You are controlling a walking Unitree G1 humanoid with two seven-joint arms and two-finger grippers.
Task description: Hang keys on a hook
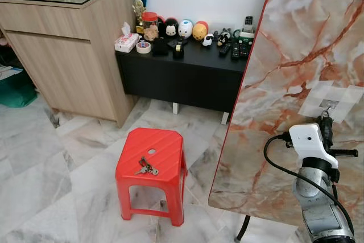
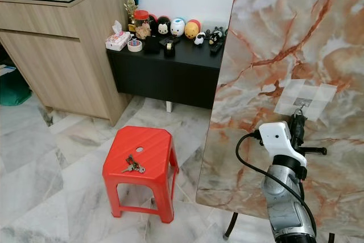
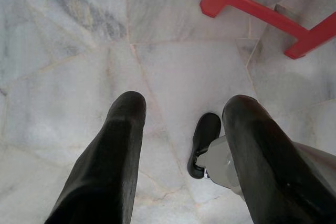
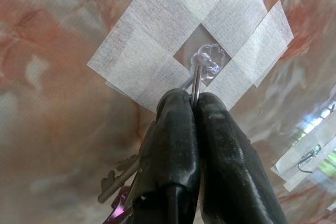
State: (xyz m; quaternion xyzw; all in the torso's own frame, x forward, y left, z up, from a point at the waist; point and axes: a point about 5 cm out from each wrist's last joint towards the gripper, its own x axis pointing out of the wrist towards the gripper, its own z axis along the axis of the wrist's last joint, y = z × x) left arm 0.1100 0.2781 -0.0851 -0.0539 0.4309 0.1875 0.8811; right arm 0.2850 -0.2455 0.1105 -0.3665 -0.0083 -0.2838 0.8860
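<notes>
Right gripper (image 4: 193,109): raised against the tilted marble-patterned board with red edge (image 1: 284,55), its two black fingers pressed together and pinching the thin metal ring of a bunch of keys (image 4: 118,177). The ring stands on edge, its upper end touching the small clear plastic hook (image 4: 207,61) that is fixed to the board by a patch of white fabric tape (image 4: 157,35); whether the ring sits over the hook cannot be told. The keys hang below the fingers, long axes slanting away from the hook, one grey key shaft and a purple piece visible beside the finger. Second taped hook (image 4: 310,156): further along the board. Second bunch of keys (image 1: 147,168): lying flat on the seat of the red plastic stool (image 1: 152,151), near its round hole, on the marble tile floor (image 1: 68,163). Left gripper (image 3: 181,129): hanging above the floor near the stool's legs, fingers well apart, holding nothing. Background: black low cabinet (image 1: 187,78) with round figurines; wooden sideboard (image 1: 62,49).
</notes>
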